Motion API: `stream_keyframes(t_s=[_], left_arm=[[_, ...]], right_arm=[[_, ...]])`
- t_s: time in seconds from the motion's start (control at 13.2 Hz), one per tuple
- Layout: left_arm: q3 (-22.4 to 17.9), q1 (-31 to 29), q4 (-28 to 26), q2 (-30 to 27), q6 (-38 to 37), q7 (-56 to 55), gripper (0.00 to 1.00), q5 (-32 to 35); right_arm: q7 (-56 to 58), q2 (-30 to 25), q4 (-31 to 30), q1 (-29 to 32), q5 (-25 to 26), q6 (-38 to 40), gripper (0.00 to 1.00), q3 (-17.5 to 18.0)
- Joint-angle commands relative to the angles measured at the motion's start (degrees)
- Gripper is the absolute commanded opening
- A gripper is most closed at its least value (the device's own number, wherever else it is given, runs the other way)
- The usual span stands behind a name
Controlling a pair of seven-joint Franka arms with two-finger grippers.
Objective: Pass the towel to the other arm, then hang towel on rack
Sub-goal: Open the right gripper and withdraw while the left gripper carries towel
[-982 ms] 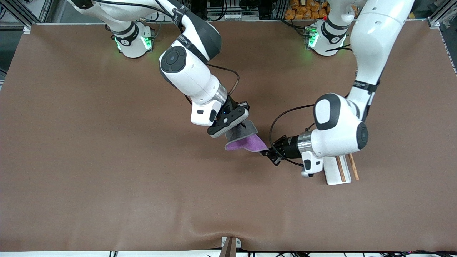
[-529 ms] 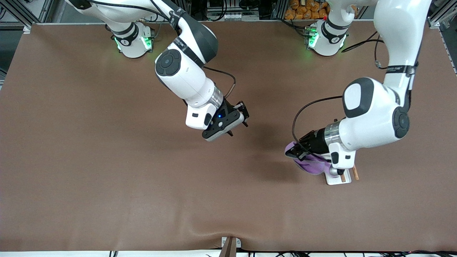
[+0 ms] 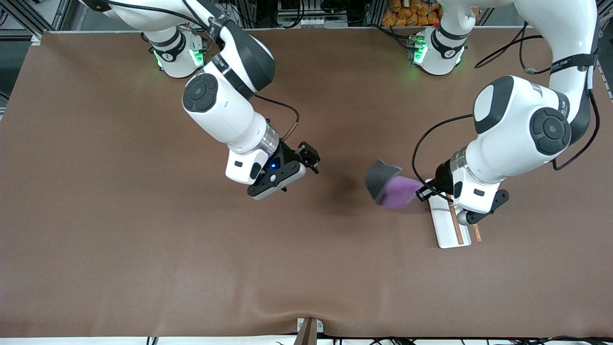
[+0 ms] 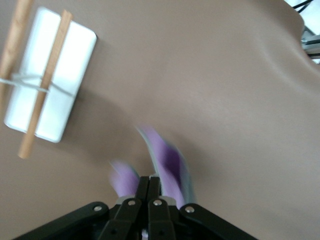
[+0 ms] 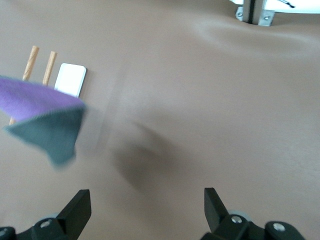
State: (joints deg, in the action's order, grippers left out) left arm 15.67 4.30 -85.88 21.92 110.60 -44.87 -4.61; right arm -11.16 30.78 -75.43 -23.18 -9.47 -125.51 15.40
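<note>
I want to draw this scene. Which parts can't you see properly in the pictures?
- Rack, front view: the left arm covers its end farther from the camera, crosspiece included.
- Towel, left wrist view: blurred, edges smeared.
- Left gripper, front view: its jaws are lost against the dark wrist; the left wrist view shows them shut on the towel.
- Right gripper, right wrist view: the frame's edge cuts its base.

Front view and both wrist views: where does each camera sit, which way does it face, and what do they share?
Front view: high across the table, facing both bases; shows both arms, the left end effector holding the towel beside the rack.
Left wrist view: on the left wrist, looking down past shut fingers at towel and rack.
Right wrist view: on the right wrist, looking over the table between open fingers of the right end effector.
Shared: towel and rack appear in all three.
</note>
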Motion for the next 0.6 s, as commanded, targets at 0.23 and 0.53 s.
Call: stream_keyframes(t_s=[0.23,0.53], left_arm=[[-0.46,-0.88,-1.05,-1.17,-2.84,7.41,0.00,2.41],[-0.46,-3.50,-0.78,-2.75,-4.86,13.56,0.00,3.82]], right_arm=[[-0.18,-4.23,-0.34,5.94,0.33,9.73,1.00,0.77],[5.41,-6.61,-0.42,11.03,0.42,16.94,1.00,0.68]])
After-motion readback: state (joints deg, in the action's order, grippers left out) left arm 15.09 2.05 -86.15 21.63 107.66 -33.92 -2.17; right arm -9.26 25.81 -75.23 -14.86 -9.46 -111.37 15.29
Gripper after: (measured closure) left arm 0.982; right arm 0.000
